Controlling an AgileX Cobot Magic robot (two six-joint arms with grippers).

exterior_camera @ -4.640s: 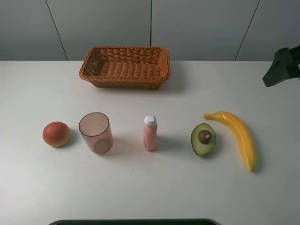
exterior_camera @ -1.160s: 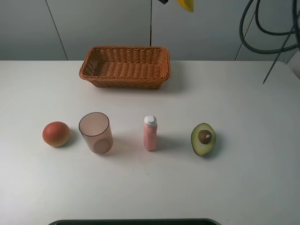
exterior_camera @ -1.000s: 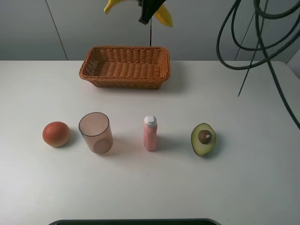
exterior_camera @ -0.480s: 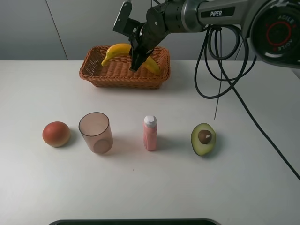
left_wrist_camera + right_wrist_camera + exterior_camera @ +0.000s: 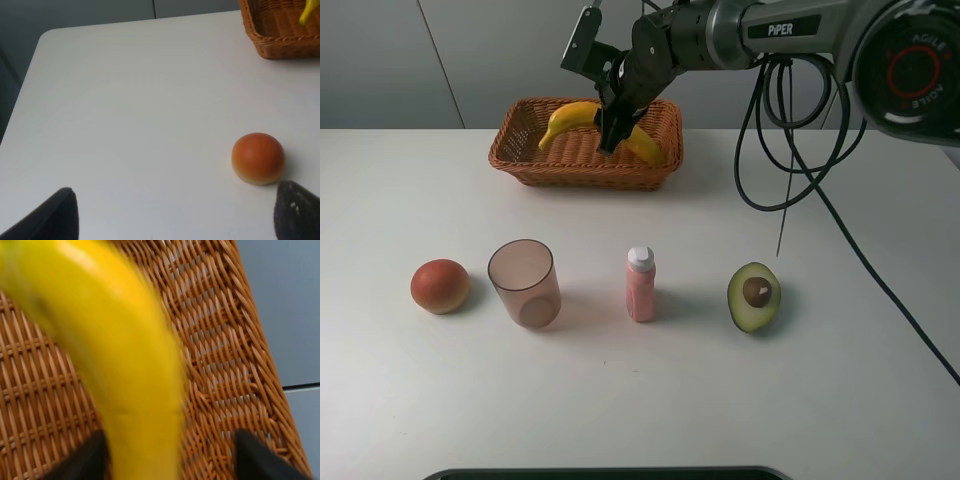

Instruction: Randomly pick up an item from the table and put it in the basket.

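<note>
The right claw (image 5: 609,140) hangs over the basket (image 5: 525,160) at the back of the bench (image 5: 840,400). The banana (image 5: 570,112) lies across the basket inside its rim, blurred in the wrist view; contact with the weave cannot be told. Jaws parted: one finger (image 5: 85,460) at the skin, a gap to the other. The left claw (image 5: 180,220) is spread wide and empty, near a red-orange fruit (image 5: 258,157).

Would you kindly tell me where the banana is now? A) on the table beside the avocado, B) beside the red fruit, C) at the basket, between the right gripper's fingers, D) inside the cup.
C: the banana arches across the mouth of the basket, with the right gripper straddling its middle.
</note>
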